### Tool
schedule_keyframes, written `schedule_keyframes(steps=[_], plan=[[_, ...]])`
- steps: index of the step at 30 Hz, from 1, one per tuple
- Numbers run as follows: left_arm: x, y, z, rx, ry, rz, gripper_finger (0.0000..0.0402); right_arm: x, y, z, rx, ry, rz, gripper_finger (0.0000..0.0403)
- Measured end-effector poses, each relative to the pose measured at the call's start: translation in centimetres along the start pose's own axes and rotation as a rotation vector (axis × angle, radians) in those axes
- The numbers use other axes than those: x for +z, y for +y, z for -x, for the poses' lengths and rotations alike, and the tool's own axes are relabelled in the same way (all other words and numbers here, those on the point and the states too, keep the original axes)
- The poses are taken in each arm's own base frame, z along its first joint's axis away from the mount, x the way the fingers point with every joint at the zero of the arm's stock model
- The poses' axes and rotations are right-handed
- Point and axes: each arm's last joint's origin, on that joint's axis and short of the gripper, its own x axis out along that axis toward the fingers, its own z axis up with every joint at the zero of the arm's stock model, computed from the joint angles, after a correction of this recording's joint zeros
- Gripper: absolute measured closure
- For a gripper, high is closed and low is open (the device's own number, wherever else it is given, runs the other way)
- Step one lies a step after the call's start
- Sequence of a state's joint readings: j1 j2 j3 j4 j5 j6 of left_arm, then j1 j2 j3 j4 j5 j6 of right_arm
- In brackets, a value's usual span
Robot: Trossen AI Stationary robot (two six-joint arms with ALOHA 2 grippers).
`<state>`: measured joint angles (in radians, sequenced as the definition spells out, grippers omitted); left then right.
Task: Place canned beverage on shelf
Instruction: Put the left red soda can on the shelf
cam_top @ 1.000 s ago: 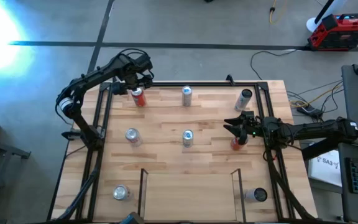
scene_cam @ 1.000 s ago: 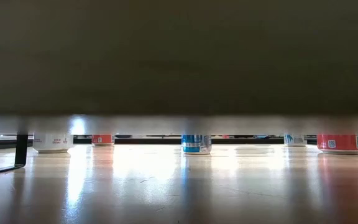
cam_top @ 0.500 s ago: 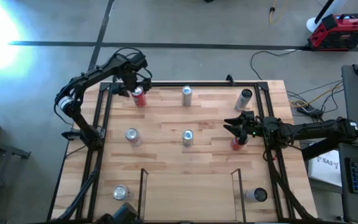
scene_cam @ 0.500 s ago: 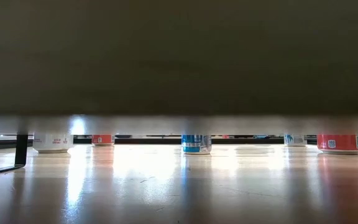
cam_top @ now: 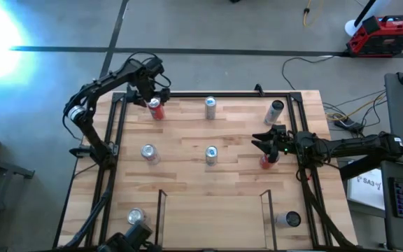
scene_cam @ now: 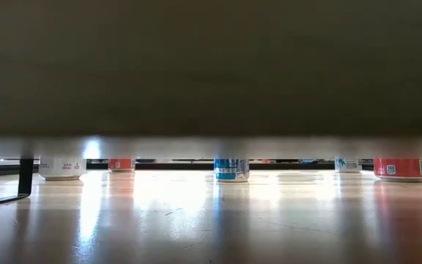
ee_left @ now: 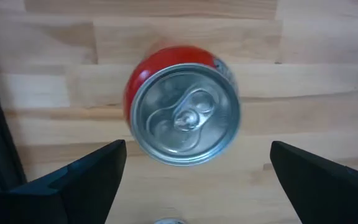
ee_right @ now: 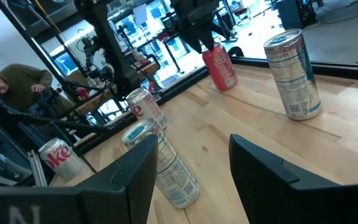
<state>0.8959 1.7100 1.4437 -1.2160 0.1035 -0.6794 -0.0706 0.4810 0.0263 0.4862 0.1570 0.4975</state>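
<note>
- The left end effector (cam_top: pixel 152 93) is poised directly above the red can (cam_top: pixel 155 109) at the counter's far left corner, with its fingers (ee_left: pixel 82 177) spread wide to either side of the can's top; nothing is gripped yet.
- The red can is seen upright on the counter (cam_top: pixel 187 150), so the pick-up is judged as about to start, with lowering, closing, carrying and placing all left to do.
- The shelf (cam_top: pixel 212 213) at the middle of the counter's near edge is seen between its two thin black rails with no can in it; it lies well apart from the red can.
- The right end effector (cam_top: pixel 270 145) is held with its fingers partly open near the counter's right edge, just beside a second red can (cam_top: pixel 265 162); nothing is held in it.
- In the low view only the bases of the cans are shown under a dark band; both arms are hidden there.
- The shelf's near end is cut off by the high view's edge.
</note>
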Motion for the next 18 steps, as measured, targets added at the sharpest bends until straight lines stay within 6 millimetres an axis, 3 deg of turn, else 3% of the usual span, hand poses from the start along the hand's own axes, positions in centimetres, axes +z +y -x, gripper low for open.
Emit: schedule_keyframes(steps=[18], plan=[[0.98, 0.83, -0.16, -0.005, -0.023, -0.045, 0.0026, -0.02, -0.01, 0.00, -0.001, 0.002, 0.001, 0.0220]])
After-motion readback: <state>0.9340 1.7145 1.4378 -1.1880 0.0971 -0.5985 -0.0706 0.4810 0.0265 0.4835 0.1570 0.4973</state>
